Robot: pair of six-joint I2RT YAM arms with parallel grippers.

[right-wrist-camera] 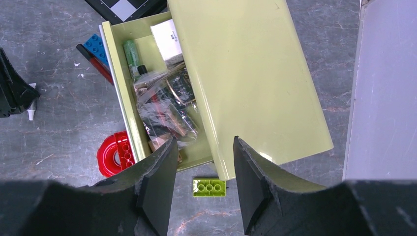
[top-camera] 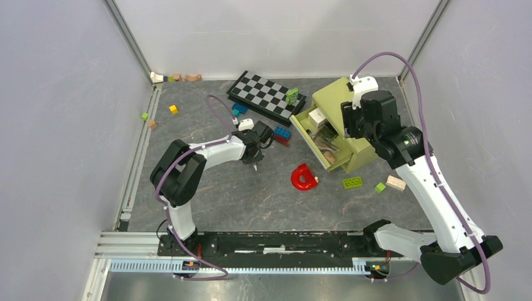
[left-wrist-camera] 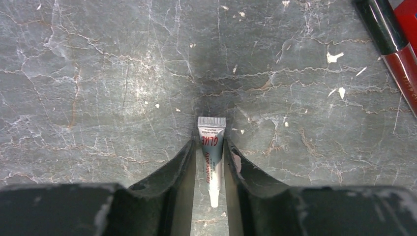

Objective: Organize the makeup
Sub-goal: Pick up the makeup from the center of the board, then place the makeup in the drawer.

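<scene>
Glue tube (left-wrist-camera: 211, 162) lies lengthwise between the left gripper (left-wrist-camera: 210, 143) fingers, crimped end forward. Fingers flank it closely; actual clamping cannot be told.

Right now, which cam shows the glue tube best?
Left wrist: the glue tube lies centred in the left gripper, label readable. Right wrist shows only its crimped end and white tip at the left edge. Top external: only its white tip shows below the gripper.

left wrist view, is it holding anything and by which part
Actual holding cannot be told: a small glue tube lies with its mid-body between the jaws of the left gripper, crimped end sticking out.
</scene>
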